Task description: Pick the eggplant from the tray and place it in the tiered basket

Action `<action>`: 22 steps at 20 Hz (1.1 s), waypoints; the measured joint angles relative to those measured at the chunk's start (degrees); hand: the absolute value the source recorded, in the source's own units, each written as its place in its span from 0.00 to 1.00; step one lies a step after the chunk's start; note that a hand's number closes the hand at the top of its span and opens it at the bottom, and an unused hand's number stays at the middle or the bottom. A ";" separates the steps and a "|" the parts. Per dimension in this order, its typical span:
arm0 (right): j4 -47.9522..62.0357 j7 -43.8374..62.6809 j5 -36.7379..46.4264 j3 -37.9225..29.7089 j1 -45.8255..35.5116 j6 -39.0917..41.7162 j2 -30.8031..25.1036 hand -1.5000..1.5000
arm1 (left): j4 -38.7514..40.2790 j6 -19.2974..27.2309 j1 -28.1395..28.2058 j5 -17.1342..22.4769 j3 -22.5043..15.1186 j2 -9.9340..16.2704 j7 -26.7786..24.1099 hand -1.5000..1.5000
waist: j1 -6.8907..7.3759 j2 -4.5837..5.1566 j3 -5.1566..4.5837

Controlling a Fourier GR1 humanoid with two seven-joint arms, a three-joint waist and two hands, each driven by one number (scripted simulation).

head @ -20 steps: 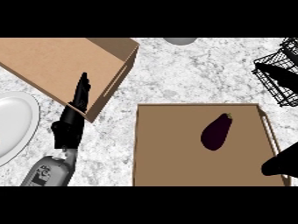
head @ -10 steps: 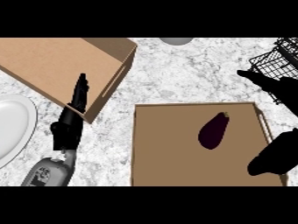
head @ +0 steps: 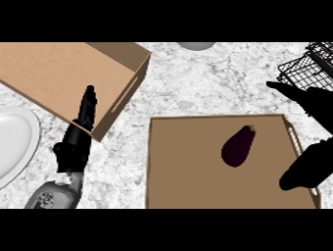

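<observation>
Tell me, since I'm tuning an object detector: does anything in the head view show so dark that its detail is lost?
Head view: the right hand reads as a flat black silhouette, no surface detail; the eggplant is nearly as dark but stands out against the tan tray; the left hand is black too, over the lighter counter.

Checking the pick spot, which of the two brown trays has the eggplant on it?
The lower right tray beside the right hand; the eggplant lies on it. The upper left tray shows none.
</observation>
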 measured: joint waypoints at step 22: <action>6.83 -4.88 15.31 3.06 6.29 3.28 5.51 0.00 | -0.85 -1.92 -0.62 -1.92 2.69 -1.78 2.29 0.50 | -0.41 0.02 0.04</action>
